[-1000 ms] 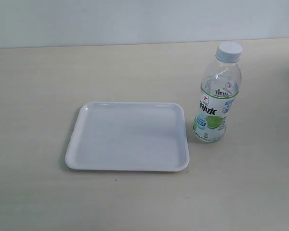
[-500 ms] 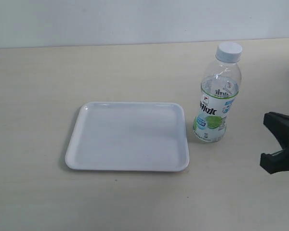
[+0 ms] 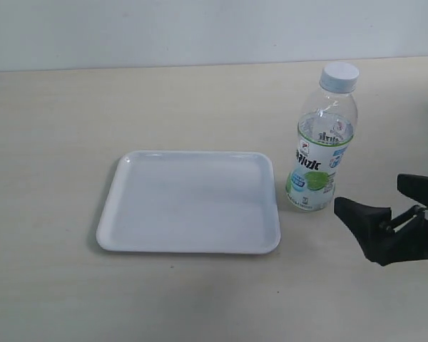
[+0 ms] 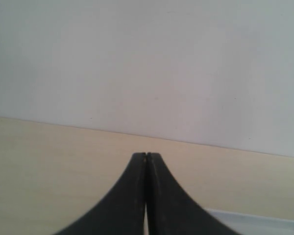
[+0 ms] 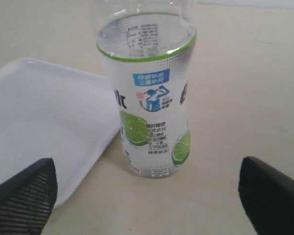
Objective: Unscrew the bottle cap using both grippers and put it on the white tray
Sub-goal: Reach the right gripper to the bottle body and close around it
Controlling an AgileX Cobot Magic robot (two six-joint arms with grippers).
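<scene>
The bottle (image 3: 319, 146) stands upright on the table just right of the white tray (image 3: 189, 201), with the white bottle cap (image 3: 339, 75) screwed on its neck. My right gripper (image 3: 369, 194) is low at the right edge, open, and a short way right of the bottle's base with nothing between its fingers. In the right wrist view the bottle's label (image 5: 149, 112) faces the open gripper (image 5: 147, 182), the black fingers (image 5: 27, 196) stand wide apart, and the cap is cut off. My left gripper (image 4: 146, 155) is shut on nothing and points across bare table; the exterior view does not show it.
The pale wooden table (image 3: 71, 107) runs back to a white wall (image 3: 200, 28). A corner of the tray (image 4: 257, 223) shows beside the left fingers. The tray (image 5: 44, 117) holds nothing.
My right gripper has come in from the right edge and moved left toward the bottle's base, jaws apart. Bottle, cap and tray have not moved.
</scene>
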